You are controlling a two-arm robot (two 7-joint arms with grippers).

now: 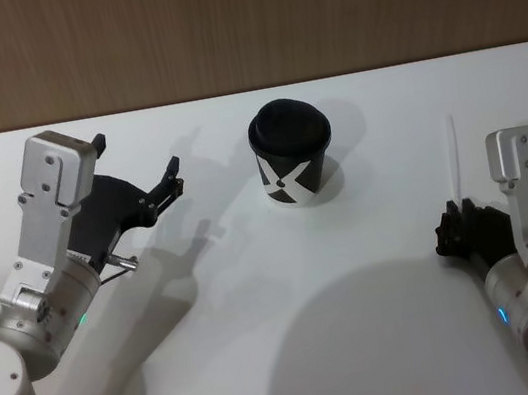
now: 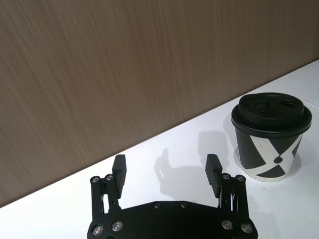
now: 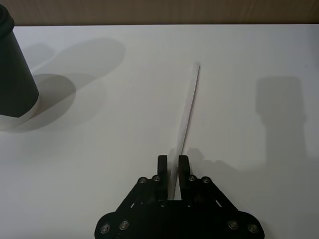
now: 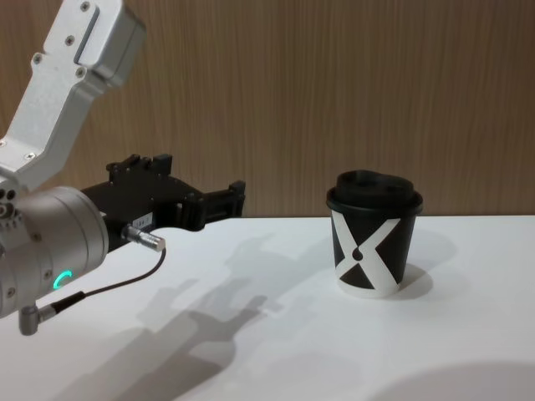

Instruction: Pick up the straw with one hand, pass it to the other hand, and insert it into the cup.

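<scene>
The white straw (image 1: 455, 160) lies thin and straight at the right of the table, pointing toward the back wall. My right gripper (image 1: 451, 222) sits low at its near end, not yet shut on the straw (image 3: 189, 104), which runs out from between the fingers of that gripper (image 3: 173, 163). The black cup (image 1: 293, 157) with the white X and domed lid stands upright at the table's centre back, also seen at cup (image 4: 374, 242) and cup (image 2: 271, 137). My left gripper (image 1: 140, 155) hovers open and empty above the table to the left of the cup, its jaws wide apart, left gripper (image 2: 166, 162).
The white table (image 1: 271, 359) runs back to a brown wood-grain wall (image 1: 215, 23) close behind the cup. Bare tabletop lies between the two arms and in front of the cup.
</scene>
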